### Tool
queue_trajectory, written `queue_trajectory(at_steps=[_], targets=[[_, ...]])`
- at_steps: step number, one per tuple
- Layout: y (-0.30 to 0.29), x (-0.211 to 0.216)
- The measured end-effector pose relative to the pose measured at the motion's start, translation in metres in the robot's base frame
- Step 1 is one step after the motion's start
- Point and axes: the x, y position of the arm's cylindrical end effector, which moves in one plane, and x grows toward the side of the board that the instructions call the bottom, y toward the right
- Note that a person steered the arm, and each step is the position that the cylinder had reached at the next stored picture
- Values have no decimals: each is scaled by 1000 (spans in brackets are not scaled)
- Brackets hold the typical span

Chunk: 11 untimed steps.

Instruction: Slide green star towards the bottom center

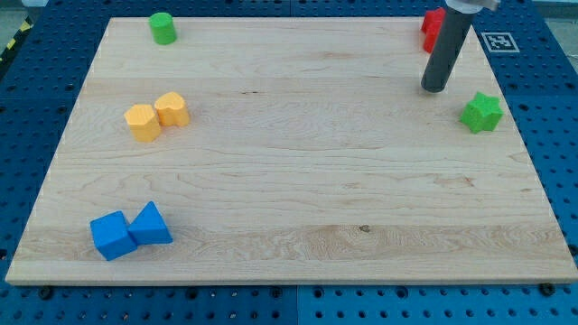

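Observation:
The green star [481,112] lies near the right edge of the wooden board [298,181], in the upper half of the view. My tip [434,88] is on the board just left of the star and slightly above it, with a small gap between them. The dark rod rises from the tip to the view's top.
A red block [433,29] sits at the top right, partly hidden behind the rod. A green cylinder [163,28] is at the top left. Two yellow blocks [142,122] [172,109] touch at the left. A blue cube [112,235] and a blue triangular block [151,224] touch at the bottom left.

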Motion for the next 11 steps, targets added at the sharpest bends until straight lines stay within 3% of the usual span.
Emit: queue_trajectory(at_steps=[4,9,11], targets=[[64,10],[59,99],[8,107]])
